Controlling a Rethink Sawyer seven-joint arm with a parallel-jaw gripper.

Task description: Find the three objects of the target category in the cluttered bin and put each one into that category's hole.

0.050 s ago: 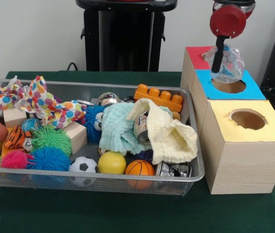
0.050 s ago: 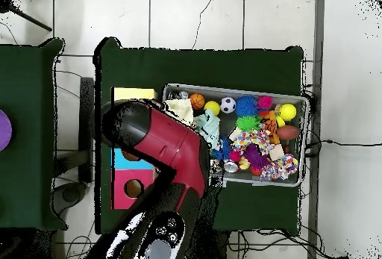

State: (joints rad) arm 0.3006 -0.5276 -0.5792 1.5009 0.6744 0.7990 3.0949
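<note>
Gripper (image 1: 218, 62) hangs over the blue-topped box (image 1: 254, 90) w/ a clear crinkly plastic bag (image 1: 229, 62) against it, directly above that box's hole (image 1: 229, 86). Release step, by my reading: centre bag over hole, lower until bulk sits inside rim, then let go; loose film may snag on the edge. Jaw state: cannot tell, only one dark finger shows. Bag appears held, approx. at its top. Mesh bin (image 1: 196, 160) stays full of clutter.
</note>
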